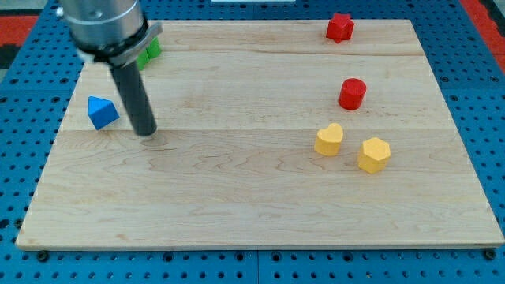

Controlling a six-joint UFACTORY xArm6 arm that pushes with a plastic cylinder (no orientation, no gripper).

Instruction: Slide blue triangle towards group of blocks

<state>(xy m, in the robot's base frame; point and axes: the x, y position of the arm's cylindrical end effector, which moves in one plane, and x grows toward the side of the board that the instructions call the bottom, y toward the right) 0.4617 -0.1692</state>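
The blue triangle [102, 112] lies near the board's left edge. My tip [145, 132] rests on the board just to the right of it and slightly lower, a small gap apart. A group of blocks sits at the view's right: a red cylinder [352, 93], a yellow heart-shaped block [329, 140] and a yellow hexagon [373, 155]. A red star-shaped block [339, 28] lies at the top right.
A green block [150, 51] at the top left is mostly hidden behind the arm's body. The wooden board [252, 213] lies on a blue perforated table.
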